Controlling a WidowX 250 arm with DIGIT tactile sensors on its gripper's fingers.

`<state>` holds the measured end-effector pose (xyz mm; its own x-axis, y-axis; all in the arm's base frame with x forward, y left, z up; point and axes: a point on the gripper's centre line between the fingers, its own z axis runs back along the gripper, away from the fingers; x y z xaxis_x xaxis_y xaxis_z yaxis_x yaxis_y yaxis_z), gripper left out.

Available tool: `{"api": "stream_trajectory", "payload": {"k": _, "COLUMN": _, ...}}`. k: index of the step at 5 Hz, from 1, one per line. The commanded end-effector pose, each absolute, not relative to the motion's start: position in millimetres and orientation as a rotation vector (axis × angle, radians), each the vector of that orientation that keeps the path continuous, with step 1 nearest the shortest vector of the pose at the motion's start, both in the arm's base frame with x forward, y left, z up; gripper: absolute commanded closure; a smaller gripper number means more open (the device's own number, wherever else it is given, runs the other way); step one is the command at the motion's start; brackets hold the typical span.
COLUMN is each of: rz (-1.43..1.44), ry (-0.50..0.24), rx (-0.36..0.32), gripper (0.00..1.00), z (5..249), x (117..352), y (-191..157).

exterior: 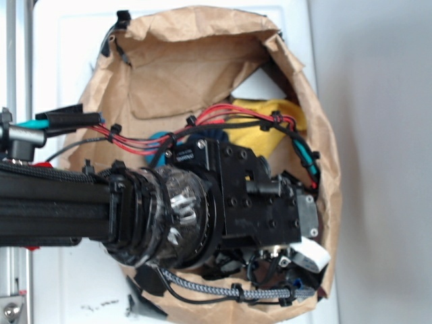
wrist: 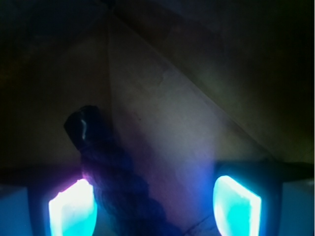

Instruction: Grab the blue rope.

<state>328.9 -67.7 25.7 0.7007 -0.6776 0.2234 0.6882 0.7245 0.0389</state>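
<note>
In the wrist view the blue rope, thick, dark and twisted, lies on the brown paper floor of the bag and runs from its capped end at upper left down between my fingers. My gripper is open; the rope sits close beside the left glowing pad, while the right pad stands well apart from it. In the exterior view my gripper reaches down inside the paper bag, and the arm hides the rope.
The crumpled bag walls surround my wrist closely. A yellow thing and a bit of teal-blue lie in the bag behind the arm. My grey braided cable hangs along the bag's lower rim.
</note>
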Motion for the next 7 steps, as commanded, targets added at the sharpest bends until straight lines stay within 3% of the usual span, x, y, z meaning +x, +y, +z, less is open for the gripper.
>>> {"api": "stream_trajectory", "payload": {"k": 1, "rz": -0.748, "ry": -0.265, "rx": -0.038, "gripper": 1.00, "z": 39.2, "x": 325.0, "y": -72.0}}
{"api": "stream_trajectory", "payload": {"k": 2, "rz": -0.701, "ry": -0.283, "rx": -0.038, "gripper": 1.00, "z": 54.4, "x": 321.9, "y": -58.2}}
{"api": "stream_trajectory", "payload": {"k": 3, "rz": -0.594, "ry": -0.313, "rx": 0.007, "gripper": 1.00, "z": 88.3, "x": 306.6, "y": -35.3}}
{"api": "stream_trajectory", "payload": {"k": 5, "rz": -0.143, "ry": -0.238, "rx": 0.194, "gripper": 1.00, "z": 150.4, "x": 266.0, "y": 24.7}}
{"api": "stream_trajectory", "payload": {"k": 6, "rz": -0.056, "ry": -0.217, "rx": 0.187, "gripper": 1.00, "z": 176.8, "x": 257.7, "y": 27.8}}
{"api": "stream_trajectory", "payload": {"k": 7, "rz": -0.018, "ry": -0.223, "rx": 0.138, "gripper": 1.00, "z": 190.5, "x": 261.7, "y": 25.7}}
